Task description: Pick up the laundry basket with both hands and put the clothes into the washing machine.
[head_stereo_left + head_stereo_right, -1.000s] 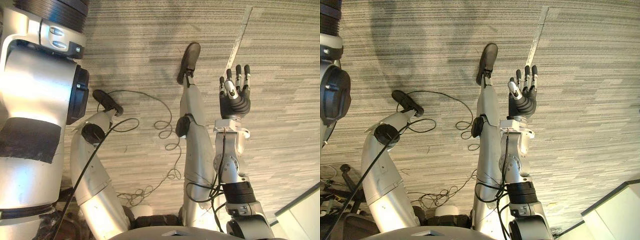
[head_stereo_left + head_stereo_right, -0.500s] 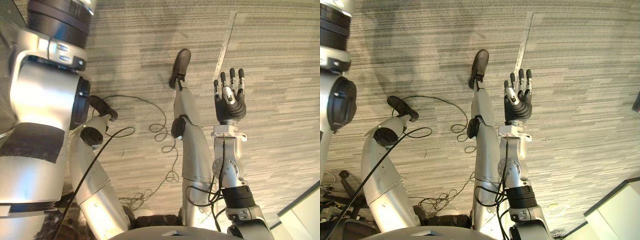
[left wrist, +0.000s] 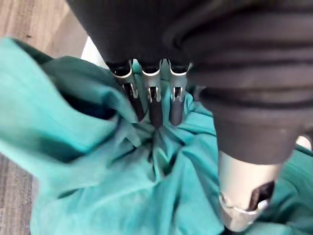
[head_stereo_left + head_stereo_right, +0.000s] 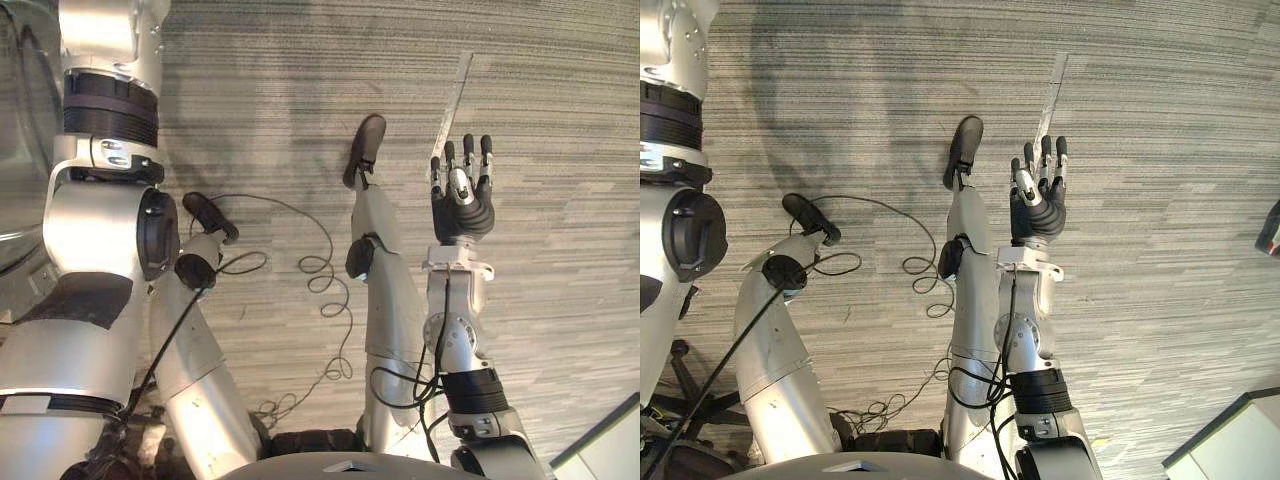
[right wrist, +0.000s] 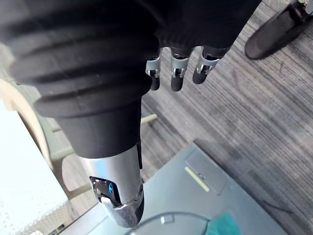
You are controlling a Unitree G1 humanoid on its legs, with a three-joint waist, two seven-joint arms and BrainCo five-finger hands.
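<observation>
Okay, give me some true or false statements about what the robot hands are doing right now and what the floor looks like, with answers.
1. The right robot hand is open and holds nothing. True.
2. The left robot hand is touching nothing. False: the left robot hand is against teal cloth.
3. The floor is white tile. False: it is grey striped carpet.
4. A pale strip lies on the floor beyond the right robot hand. True.
</observation>
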